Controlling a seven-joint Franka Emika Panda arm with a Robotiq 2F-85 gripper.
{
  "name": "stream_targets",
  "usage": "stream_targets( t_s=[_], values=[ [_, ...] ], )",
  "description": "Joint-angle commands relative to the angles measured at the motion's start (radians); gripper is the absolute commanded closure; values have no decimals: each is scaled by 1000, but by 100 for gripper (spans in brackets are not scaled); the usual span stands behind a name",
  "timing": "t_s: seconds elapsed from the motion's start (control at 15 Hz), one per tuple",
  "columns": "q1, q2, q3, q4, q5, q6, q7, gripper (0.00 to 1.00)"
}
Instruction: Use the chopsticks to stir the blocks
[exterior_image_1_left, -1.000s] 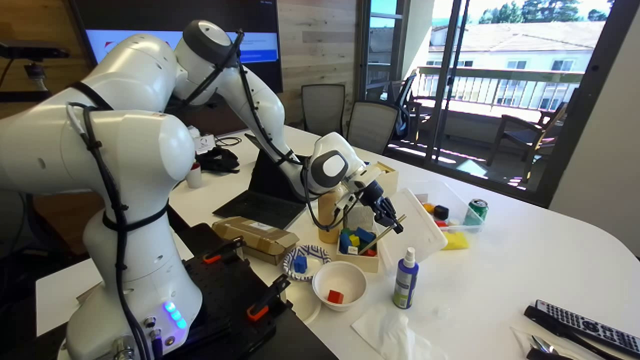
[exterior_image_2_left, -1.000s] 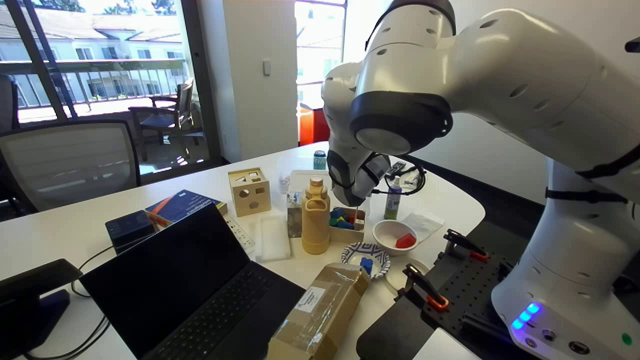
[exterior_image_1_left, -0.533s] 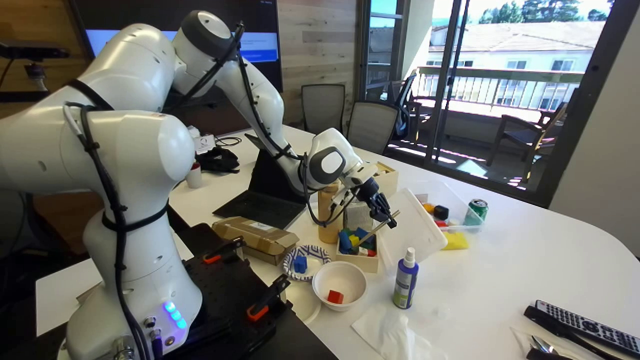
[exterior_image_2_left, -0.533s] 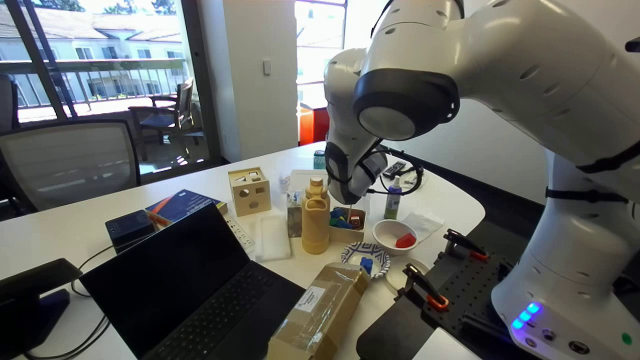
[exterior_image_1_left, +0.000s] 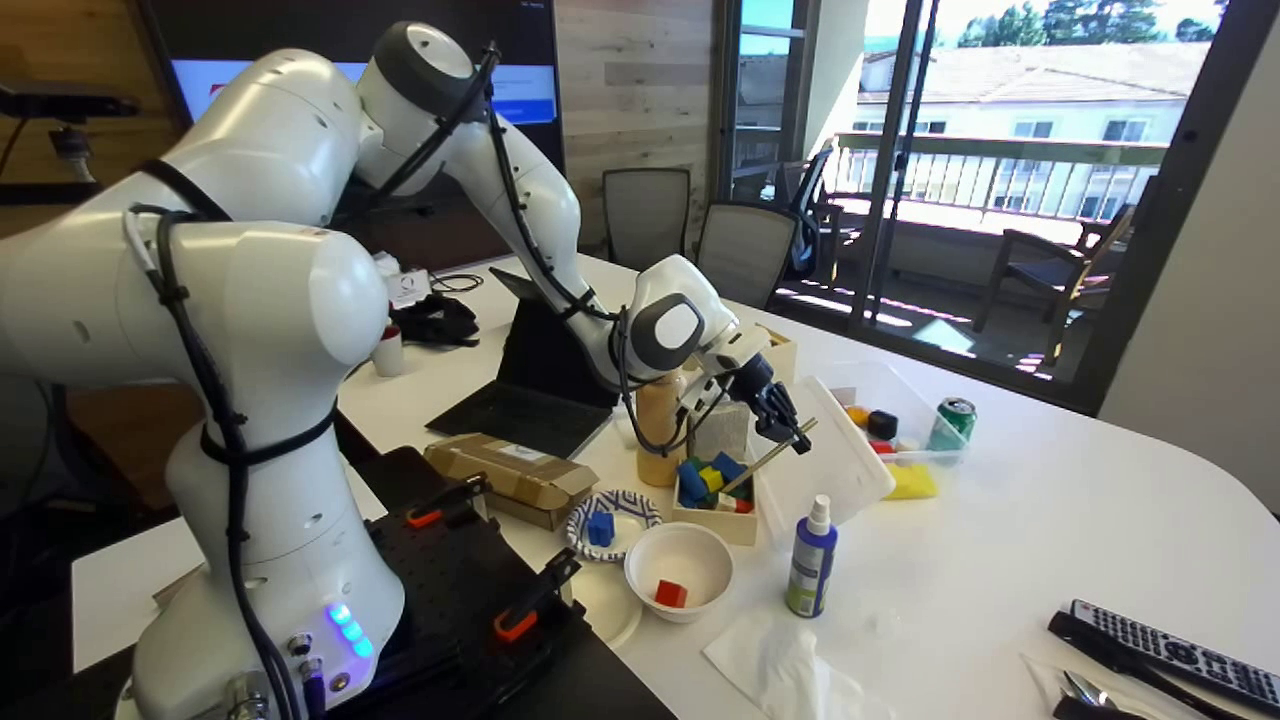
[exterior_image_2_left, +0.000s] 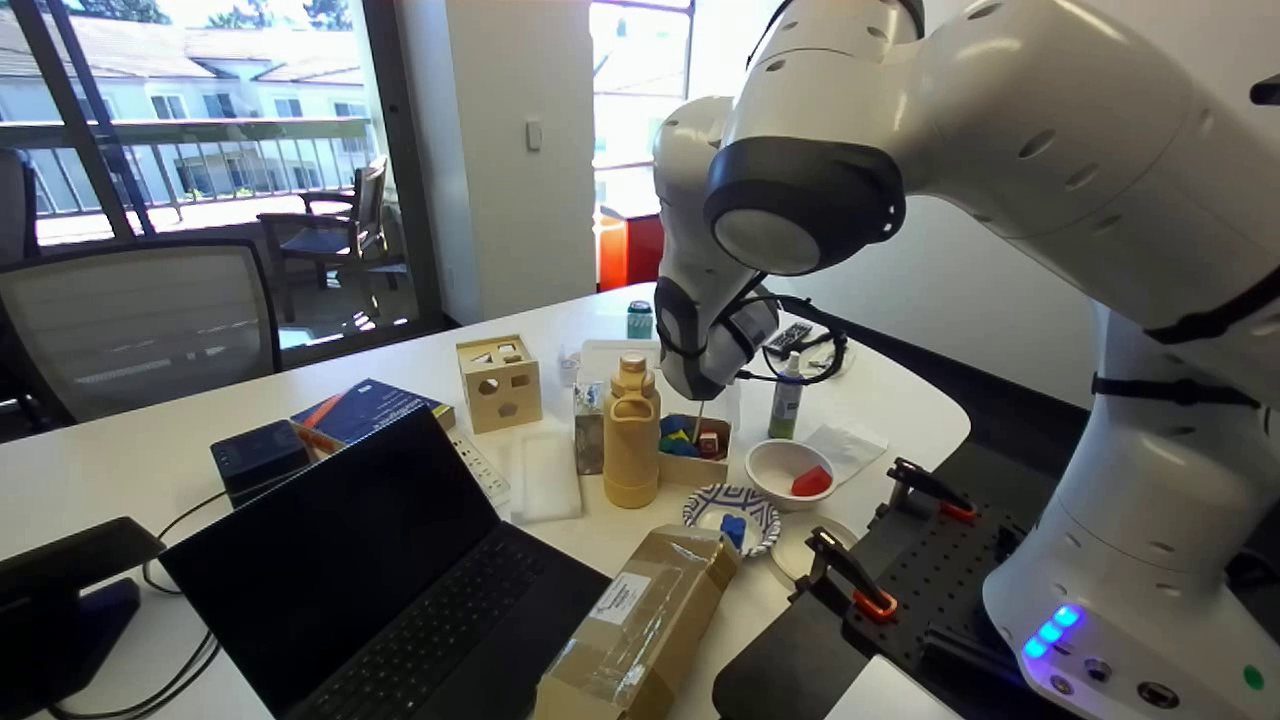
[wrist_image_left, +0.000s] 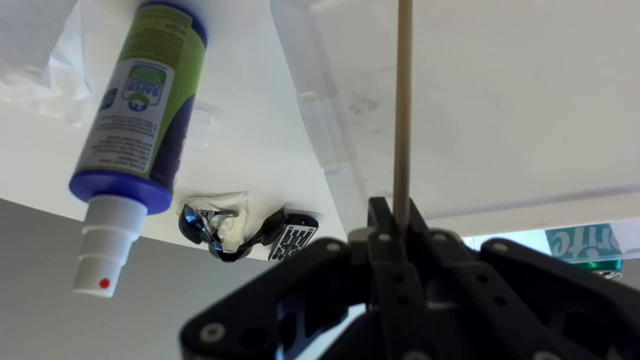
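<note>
The chopsticks (exterior_image_1_left: 766, 462) show as a thin tan stick slanting down from my gripper (exterior_image_1_left: 797, 438) into a wooden box (exterior_image_1_left: 728, 526). In the wrist view the stick (wrist_image_left: 403, 110) stands between the two black fingertips (wrist_image_left: 399, 212), which are shut on it; I cannot tell one stick from two. The blocks (exterior_image_1_left: 711, 479), blue, yellow, red and green, lie in the box, and the stick's lower end is among them, its tip hidden. In an exterior view the blocks (exterior_image_2_left: 678, 440) and stick (exterior_image_2_left: 699, 418) show below the wrist, which hides most of the gripper.
A tan bottle (exterior_image_2_left: 631, 440) stands beside the box. A white bowl (exterior_image_1_left: 680, 560) holds a red block; a patterned plate (exterior_image_1_left: 640, 510) holds a blue one. A spray bottle (exterior_image_1_left: 812, 560), a clear lid (exterior_image_1_left: 825, 460), a cardboard box (exterior_image_1_left: 515, 470) and a laptop (exterior_image_2_left: 400, 580) are around.
In an exterior view my gripper and the stick moved slightly left and up, then back right, the stick's lower end shifting among the blocks. The grip stayed shut.
</note>
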Motion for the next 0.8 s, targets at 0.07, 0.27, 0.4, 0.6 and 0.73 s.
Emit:
stream_targets(
  t_s=[0.07, 0.27, 0.4, 0.6, 0.73],
  values=[
    [-3, 43, -26, 13, -12, -46, 2, 98],
    [-6, 35, -16, 3, -39, -104, -15, 98],
    [-20, -11, 4, -10, -69, -127, -45, 98],
    [-35, -80, 31, -32, -97, -116, -85, 98],
    [-49, -107, 52, -37, -98, -95, -105, 98]
  ],
)
